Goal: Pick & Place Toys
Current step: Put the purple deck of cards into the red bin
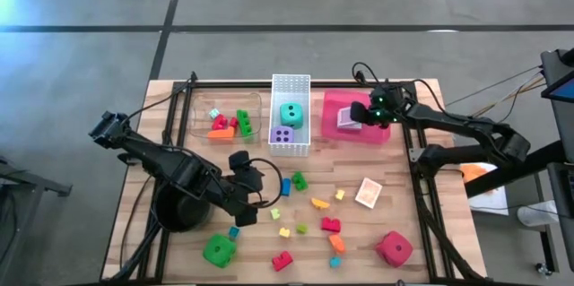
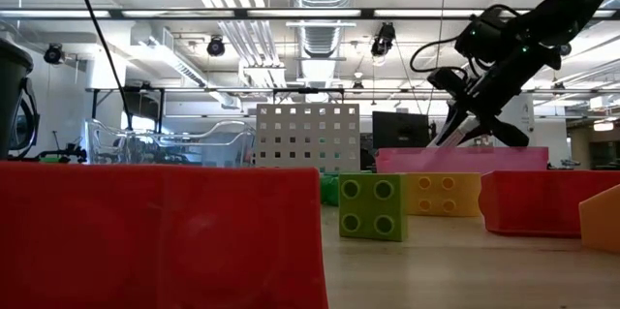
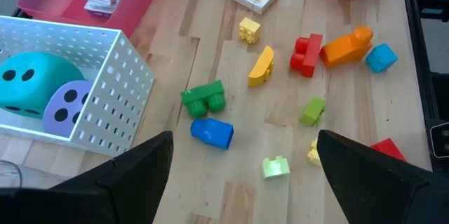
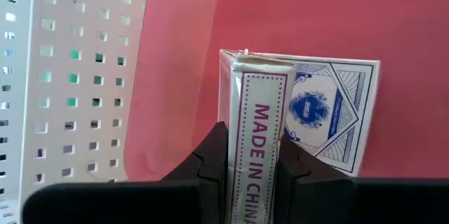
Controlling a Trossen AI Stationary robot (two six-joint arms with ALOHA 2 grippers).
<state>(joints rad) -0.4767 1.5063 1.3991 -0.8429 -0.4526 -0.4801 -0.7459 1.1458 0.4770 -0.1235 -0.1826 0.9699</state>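
The right gripper (image 4: 251,171) is clamped on a card pack (image 4: 261,140), holding it on edge over the red tray (image 1: 377,132) just beside the white basket (image 1: 291,147). The left gripper (image 3: 238,161) hovers with fingers apart over loose bricks (image 3: 210,133) near that basket, which holds a teal die (image 1: 291,114) and a purple die (image 1: 282,135).

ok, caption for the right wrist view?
Right gripper shut on a card pack, held on edge over the red tray beside the white basket.

Bright, even indoor light. In the low view, ceiling strip lights (image 2: 320,14) glare at twelve o'clock, and a near red block (image 2: 160,236) is blurred.
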